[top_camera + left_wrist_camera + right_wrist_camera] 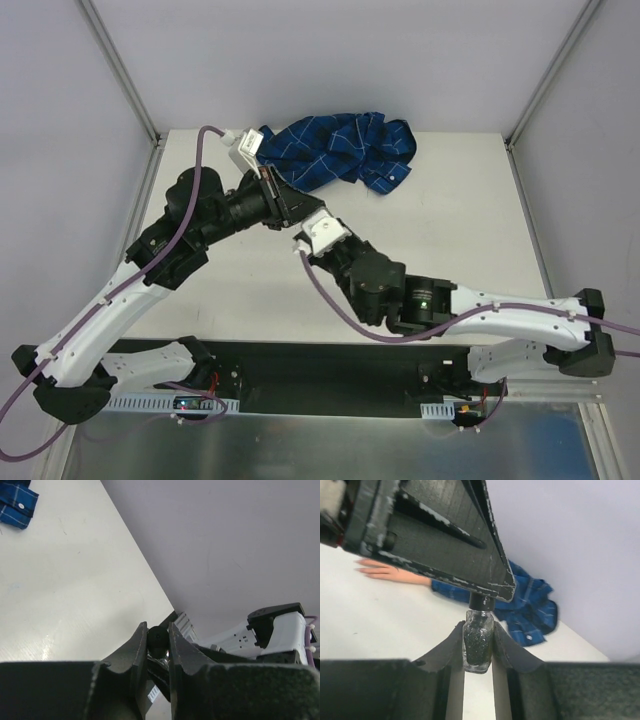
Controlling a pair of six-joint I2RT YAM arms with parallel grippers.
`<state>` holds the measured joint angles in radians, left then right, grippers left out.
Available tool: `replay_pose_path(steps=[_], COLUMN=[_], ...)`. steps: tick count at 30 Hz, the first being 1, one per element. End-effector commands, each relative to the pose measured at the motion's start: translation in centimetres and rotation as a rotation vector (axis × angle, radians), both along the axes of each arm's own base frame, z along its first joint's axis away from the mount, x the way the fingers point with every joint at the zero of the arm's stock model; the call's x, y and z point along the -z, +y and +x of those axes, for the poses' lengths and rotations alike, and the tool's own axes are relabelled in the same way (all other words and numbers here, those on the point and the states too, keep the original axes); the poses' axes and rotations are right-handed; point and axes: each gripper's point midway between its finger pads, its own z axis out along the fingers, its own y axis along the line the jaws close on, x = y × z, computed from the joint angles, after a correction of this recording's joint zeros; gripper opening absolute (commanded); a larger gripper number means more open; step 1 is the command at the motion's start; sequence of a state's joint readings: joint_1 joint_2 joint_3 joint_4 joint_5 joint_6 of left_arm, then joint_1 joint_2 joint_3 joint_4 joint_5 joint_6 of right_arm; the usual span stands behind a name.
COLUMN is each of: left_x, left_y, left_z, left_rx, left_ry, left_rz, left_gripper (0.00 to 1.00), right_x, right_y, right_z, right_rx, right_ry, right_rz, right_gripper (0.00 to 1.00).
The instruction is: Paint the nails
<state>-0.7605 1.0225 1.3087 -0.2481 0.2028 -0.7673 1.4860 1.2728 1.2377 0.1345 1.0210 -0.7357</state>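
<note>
The right gripper [478, 630] is clenched on a small glass bottle [478, 645] of dark, glittery polish: its 2 fingers [451, 642] press against the bottle's sides and hold it upright. The left gripper [490, 591] reaches in from the left, and its black tip sits directly over the bottle's dark cap [481, 601]. In the left wrist view the left gripper [157, 631] is almost closed, its 2 fingers [136, 645] pinching that round dark cap [157, 639] with only the cap's width between them. From above, the 2 arms meet near the middle of the white table [450, 230], the left gripper [283, 205] just beyond the right gripper [310, 232]; the bottle itself is hidden between them in that view. The dummy hand [390, 571] lies flat on the table [380, 620], beyond the bottle and to its left in the right wrist view, clear of both grippers, with its peach fingers pointing away from the sleeve. Its nails are too small to make out. The blue checked sleeve [530, 610] runs from the wrist behind the bottle and bunches up to the right; from above the sleeve [340, 150] lies crumpled at the table's far edge, just past the left gripper. A buttoned corner of the sleeve [15, 505] shows in the left wrist view.
</note>
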Motion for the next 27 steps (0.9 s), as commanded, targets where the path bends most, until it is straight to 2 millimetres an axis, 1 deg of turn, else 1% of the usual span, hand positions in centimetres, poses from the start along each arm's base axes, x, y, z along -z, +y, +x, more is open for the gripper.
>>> replay_pose_path(steps=[1,2,3,4,5,6,7,8,9,10,11,12,13,14,15,16,17,18,19,21,22,24,27], left_x=[-0.7,-0.8,-0.9,-1.0,-1.1,-1.4,-1.6,-1.8,-1.7,-2.4,-2.7,-2.7,-3.3,-3.5,-3.6,-3.7,-4.0,-4.0,-4.1,-4.3,-4.2,-4.1,-3.8], left_y=[-0.4,-0.2,-0.3,-0.2,0.0,-0.1,0.2,0.5,0.6,0.8,1.0,1.1,1.1,1.1,1.1,1.0,0.9,0.8,0.7,0.6,0.5,0.4,0.2], left_z=[-0.6,-0.7,-1.0,-1.4,-1.5,-1.9,-2.1,-2.2,-2.5,-3.0,-3.2,-3.3,-4.0,-4.2,-4.4,-4.9,-5.1,-5.2,-5.7,-5.8,-5.9,-6.1,-6.1], left_rx=[0.027,0.031,0.049,0.066,0.074,0.101,0.105,0.109,0.129,0.141,0.152,0.160,0.190,0.204,0.218,0.243,0.257,0.268,0.296,0.313,0.321,0.337,0.346], left_ry=[-0.006,-0.014,-0.024,-0.043,-0.057,-0.072,-0.085,-0.097,-0.105,-0.135,-0.153,-0.165,-0.194,-0.206,-0.221,-0.229,-0.242,-0.242,-0.246,-0.253,-0.253,-0.251,-0.239], left_rz=[-0.016,-0.018,-0.023,-0.024,-0.027,-0.038,-0.044,-0.052,-0.053,-0.073,-0.078,-0.080,-0.094,-0.098,-0.096,-0.100,-0.108,-0.112,-0.118,-0.123,-0.123,-0.120,-0.117], left_gripper=[0.26,0.48,0.61,0.69,0.82,0.87,0.91,0.96,0.98,0.98,0.98,0.98,0.98,0.97,0.95,0.94,0.91,0.86,0.83,0.78,0.72,0.67,0.64], right_x=[-1.2,-1.6,-0.7,-0.7,-1.2,-1.0,-1.2,-1.7,-1.6,-1.7,-1.9,-2.0,-1.9,-1.9,-2.2,-2.3,-2.6,-2.7,-2.5,-3.1,-3.1,-3.4,-3.6], right_y=[1.7,2.0,1.9,1.5,1.3,1.2,0.8,0.6,0.3,0.2,0.2,-0.2,-0.1,0.0,-0.1,0.0,0.1,0.2,0.2,0.2,0.3,0.3,0.3], right_z=[-3.1,-4.5,-4.8,-4.4,-5.5,-5.9,-5.6,-6.5,-6.4,-6.6,-7.6,-7.3,-7.5,-8.5,-8.1,-8.4,-8.9,-8.6,-8.7,-8.5,-8.4,-8.0,-7.3], right_rx=[-0.387,-0.500,-0.540,-0.557,-0.633,-0.658,-0.664,-0.728,-0.745,-0.773,-0.844,-0.848,-0.875,-0.946,-0.957,-0.981,-1.022,-1.019,-1.023,-1.033,-1.035,-1.020,-0.996], right_ry=[0.148,0.200,0.236,0.258,0.271,0.298,0.307,0.319,0.349,0.365,0.388,0.413,0.436,0.462,0.468,0.500,0.506,0.511,0.528,0.514,0.519,0.506,0.494], right_rz=[0.195,0.249,0.242,0.262,0.283,0.302,0.321,0.337,0.360,0.368,0.373,0.396,0.402,0.399,0.414,0.434,0.440,0.452,0.465,0.494,0.499,0.509,0.521], right_gripper=[0.00,0.00,0.00,0.00,0.00,0.00,0.00,0.00,0.00,0.00,0.00,0.00,0.00,0.00,0.00,0.00,0.00,0.00,0.00,0.00,0.00,0.00,0.00])
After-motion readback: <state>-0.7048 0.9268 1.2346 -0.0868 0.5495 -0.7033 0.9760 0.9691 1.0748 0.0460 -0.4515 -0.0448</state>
